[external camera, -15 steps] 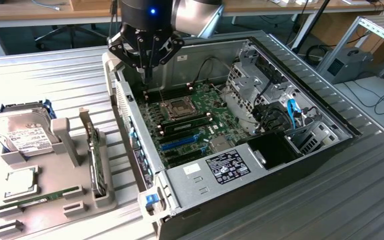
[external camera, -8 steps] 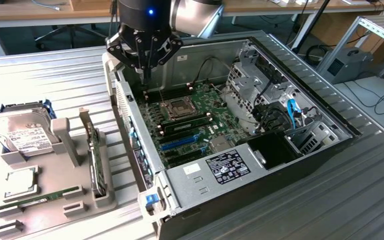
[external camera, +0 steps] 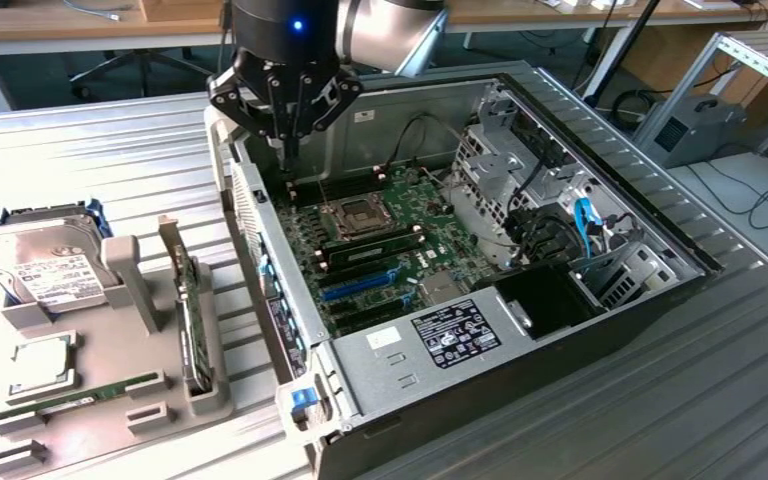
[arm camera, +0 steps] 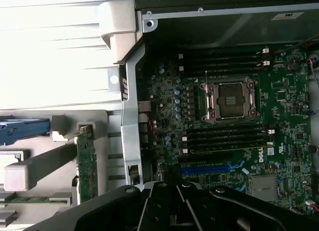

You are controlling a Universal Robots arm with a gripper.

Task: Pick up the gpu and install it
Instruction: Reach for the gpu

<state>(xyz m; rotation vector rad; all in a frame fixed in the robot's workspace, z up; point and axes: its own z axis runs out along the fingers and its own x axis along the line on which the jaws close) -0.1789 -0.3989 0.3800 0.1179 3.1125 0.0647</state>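
The gpu [external camera: 192,322] stands on edge in a slot of the grey holder [external camera: 131,290] at the exterior view's left, its silver bracket pointing up. In the wrist view the gpu [arm camera: 87,163] shows as a narrow green board beside the case wall. My gripper [external camera: 284,150] hangs shut and holds nothing, above the far corner of the open computer case [external camera: 651,290], over the motherboard [external camera: 404,235]. Its dark fingers [arm camera: 149,208] meet over the motherboard [arm camera: 289,111] near the ends of the memory slots. The gpu is well apart from the gripper, outside the case.
The holder also carries a hard drive [external camera: 44,268], a processor [external camera: 40,365] and a memory stick [external camera: 57,405]. Inside the case are the processor socket [external camera: 357,215], memory slots, drive cages [external camera: 498,170] and cables. The case wall [arm camera: 130,121] stands between gripper and gpu.
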